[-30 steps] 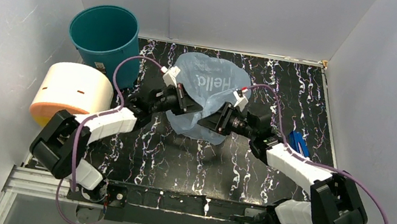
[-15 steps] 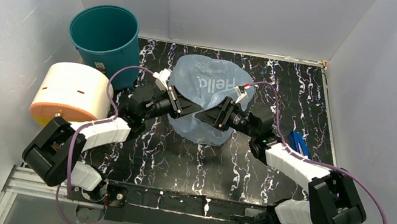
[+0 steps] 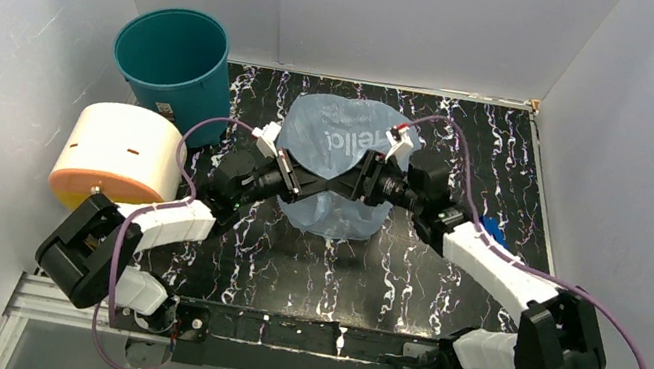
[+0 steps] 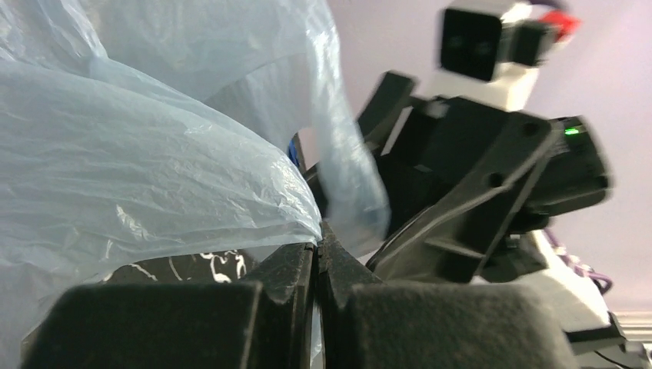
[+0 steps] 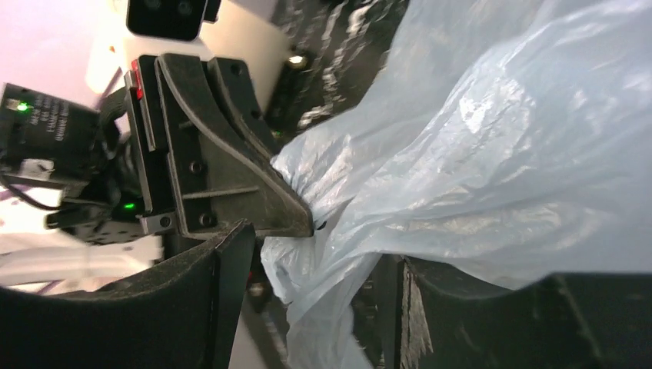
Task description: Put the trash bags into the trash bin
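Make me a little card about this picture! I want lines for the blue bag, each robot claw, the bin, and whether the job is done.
trash bag: light blue with white letters, bunched up between the two grippers
left gripper: shut, pinching an edge of the trash bag
right gripper: open, bag plastic hanging between its jaws
trash bin: teal, upright at the far left, apart from the bag
cream cylinder: lying beside the bin, orange end toward the arms
bag in bin: not yet

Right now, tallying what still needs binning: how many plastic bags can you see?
1: the light-blue bag at mid-table, pinched in the left fingers, right fingers open around it. The small blue thing beside the right arm is unclear.
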Tool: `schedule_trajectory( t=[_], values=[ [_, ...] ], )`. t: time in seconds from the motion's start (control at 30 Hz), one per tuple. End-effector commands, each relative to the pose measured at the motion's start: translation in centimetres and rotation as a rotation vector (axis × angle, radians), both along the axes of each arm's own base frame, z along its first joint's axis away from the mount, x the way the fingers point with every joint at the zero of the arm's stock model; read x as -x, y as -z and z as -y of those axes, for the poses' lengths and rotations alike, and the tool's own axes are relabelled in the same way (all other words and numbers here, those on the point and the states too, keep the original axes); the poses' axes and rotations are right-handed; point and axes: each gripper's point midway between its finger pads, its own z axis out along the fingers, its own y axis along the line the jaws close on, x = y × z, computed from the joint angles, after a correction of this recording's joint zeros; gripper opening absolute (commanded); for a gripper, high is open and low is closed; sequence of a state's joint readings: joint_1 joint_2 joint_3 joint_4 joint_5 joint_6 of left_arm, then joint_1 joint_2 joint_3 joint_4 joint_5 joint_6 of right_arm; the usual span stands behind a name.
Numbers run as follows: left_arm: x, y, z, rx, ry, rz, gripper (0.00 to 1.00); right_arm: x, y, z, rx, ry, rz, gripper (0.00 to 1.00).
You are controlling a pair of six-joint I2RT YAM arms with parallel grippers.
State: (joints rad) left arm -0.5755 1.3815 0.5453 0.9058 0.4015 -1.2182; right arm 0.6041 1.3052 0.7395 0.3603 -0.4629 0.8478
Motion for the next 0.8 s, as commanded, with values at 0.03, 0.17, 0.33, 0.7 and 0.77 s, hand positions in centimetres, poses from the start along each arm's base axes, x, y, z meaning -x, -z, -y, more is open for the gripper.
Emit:
schedule_trajectory(
  t=[0.03,0.17,0.33,0.7,0.77],
  values=[
    [-0.3,1.2,-1.1,-0.124,-0.051,0.023,0.0,-0.2,1.1,5.0,0.434,-0.029,0.254,0.67],
    [-0.3,2.1,-1.0,-0.166,-0.035,0.017,0.0,2.2,2.5,6.1,0.487,-0.128,0.279,0.7],
    [-0.1,2.8,-0.6,-0.171,-0.002,0.004,0.0,5.3,3.7,6.5,0.475,-0.257,0.23,0.7],
    [0.2,4.1,-0.3,-0.215,0.039,0.002,0.0,8.4,8.1,9.7,0.636,-0.217,-0.103,0.73],
    [0.4,4.9,-0.4,-0.257,0.056,0.0,0.0,8.4,9.0,10.9,0.697,-0.14,-0.176,0.74]
  ],
)
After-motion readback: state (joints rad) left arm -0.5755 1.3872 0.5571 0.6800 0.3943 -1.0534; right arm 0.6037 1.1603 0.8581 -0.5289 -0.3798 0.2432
